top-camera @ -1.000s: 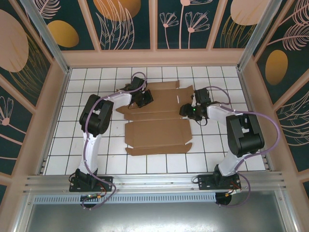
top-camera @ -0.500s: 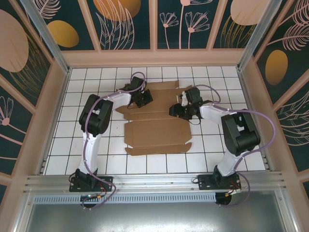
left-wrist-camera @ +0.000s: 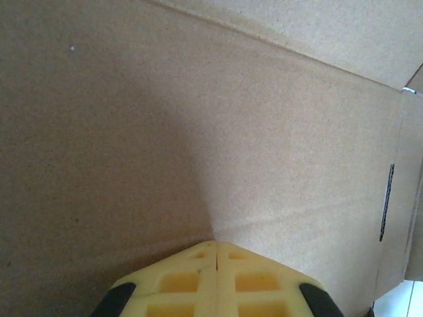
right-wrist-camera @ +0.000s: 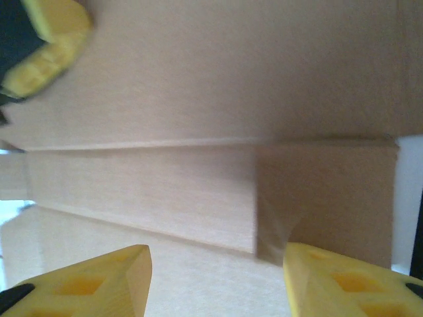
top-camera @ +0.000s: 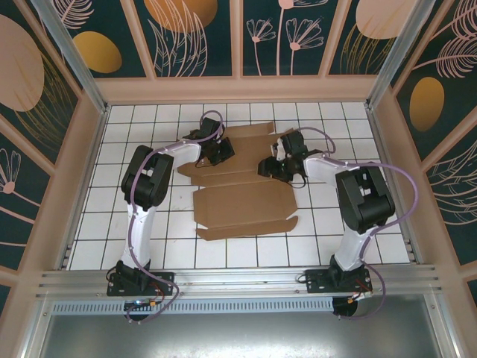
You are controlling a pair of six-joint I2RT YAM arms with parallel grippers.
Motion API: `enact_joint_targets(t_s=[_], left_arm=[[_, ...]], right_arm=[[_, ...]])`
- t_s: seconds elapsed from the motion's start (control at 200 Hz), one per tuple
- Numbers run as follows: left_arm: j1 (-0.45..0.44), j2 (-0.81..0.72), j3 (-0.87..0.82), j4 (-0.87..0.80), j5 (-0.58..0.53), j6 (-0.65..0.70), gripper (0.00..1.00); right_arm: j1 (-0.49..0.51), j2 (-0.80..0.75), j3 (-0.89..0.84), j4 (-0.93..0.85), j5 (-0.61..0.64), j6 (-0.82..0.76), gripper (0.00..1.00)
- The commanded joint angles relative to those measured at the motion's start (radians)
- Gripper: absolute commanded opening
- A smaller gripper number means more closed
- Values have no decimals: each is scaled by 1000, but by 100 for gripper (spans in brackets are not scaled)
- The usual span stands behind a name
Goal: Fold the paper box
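left arm (top-camera: 147,177): white links, black joint housings, purple cable looped alongside | right arm (top-camera: 365,201): same colours are seen | fingers (left-wrist-camera: 178,285): yellow, moulded with square recesses, black-edged

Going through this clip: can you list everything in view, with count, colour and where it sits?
paper box: one, brown cardboard, opened out mid-table, its far part between the two hands.
table: one, white tiles with dark grid lines, under the box.
wall panels: on three sides, dark teal with orange and pink plant motifs, pale frames.
rail: one, silver metal, along the near edge.
arms: two, black and white with purple cables, left arm and right arm.
left hand: yellow fingers, shut, tips against the cardboard at the box's far left.
right hand: yellow fingers, open, over the box's far right.
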State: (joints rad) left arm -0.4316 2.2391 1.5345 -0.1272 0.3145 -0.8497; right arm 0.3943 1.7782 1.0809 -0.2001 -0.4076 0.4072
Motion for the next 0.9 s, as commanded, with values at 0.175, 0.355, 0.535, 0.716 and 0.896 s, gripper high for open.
enact_joint_targets(t_s=[0.175, 0.355, 0.535, 0.716, 0.896], left_arm=[[7, -3, -27, -84, 9, 50, 0], [2, -7, -20, -86, 17, 71, 0], [-6, -1, 8, -114, 17, 106, 0], [-3, -2, 61, -161, 5, 142, 0], [39, -56, 125, -193, 0, 158, 4]], right_arm=[[23, 17, 240, -62, 53, 15, 48], [66, 206, 396, -144, 207, 11, 10], [96, 338, 502, -207, 323, -21, 0], [98, 389, 490, -212, 348, 0, 0], [97, 391, 457, -213, 362, 45, 0]])
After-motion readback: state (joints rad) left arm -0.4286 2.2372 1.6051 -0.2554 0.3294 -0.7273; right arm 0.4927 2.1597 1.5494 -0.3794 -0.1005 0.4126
